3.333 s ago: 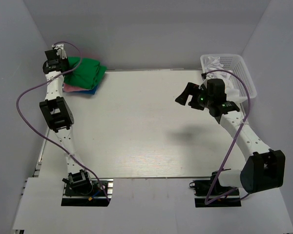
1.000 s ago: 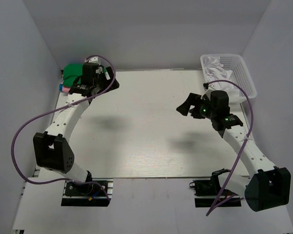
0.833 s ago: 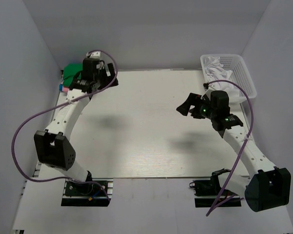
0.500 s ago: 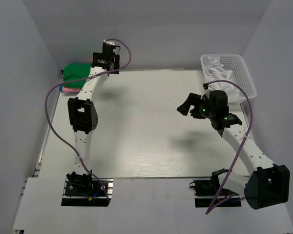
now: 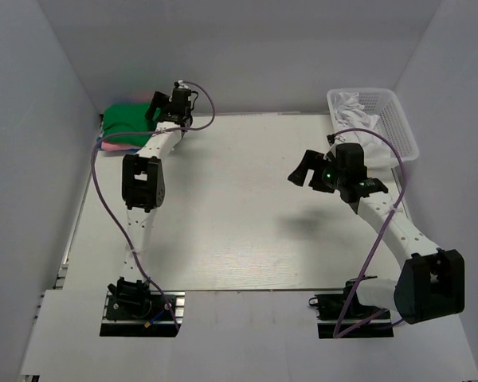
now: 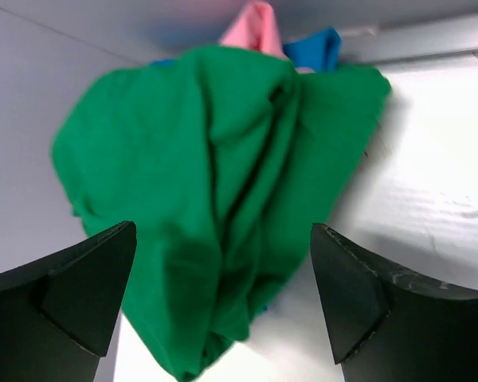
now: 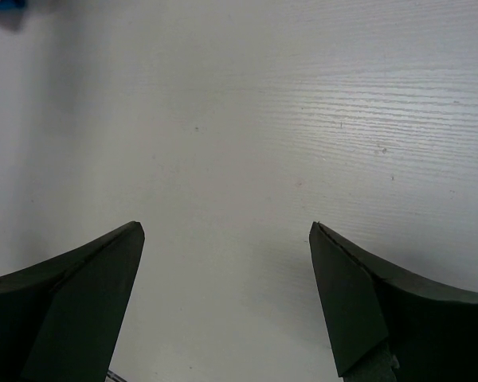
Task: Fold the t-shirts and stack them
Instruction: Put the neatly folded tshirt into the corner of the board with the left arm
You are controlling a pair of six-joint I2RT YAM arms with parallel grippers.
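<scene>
A stack of folded t-shirts lies in the table's far left corner, the bright green t-shirt (image 5: 126, 119) on top with a pink edge (image 5: 110, 146) under it. In the left wrist view the green t-shirt (image 6: 215, 183) is rumpled, with the pink t-shirt (image 6: 255, 22) and the blue t-shirt (image 6: 320, 48) poking out behind it. My left gripper (image 5: 154, 108) (image 6: 223, 231) hangs open just right of the stack, above the green cloth and holding nothing. Over the bare table (image 7: 303, 95), right of centre, my right gripper (image 5: 303, 169) (image 7: 225, 227) is open and empty.
A white mesh basket (image 5: 398, 119) stands at the far right corner with white cloth (image 5: 352, 105) bunched in it. Grey walls close in the table (image 5: 223, 215) at the back and both sides. The left arm's purple cable (image 5: 103, 199) loops along the left edge.
The left arm has drawn its elbow in and swung its wrist to the right, so its gripper now faces the stack. The right arm shifted only slightly. The left gripper opened and the right one stayed open.
</scene>
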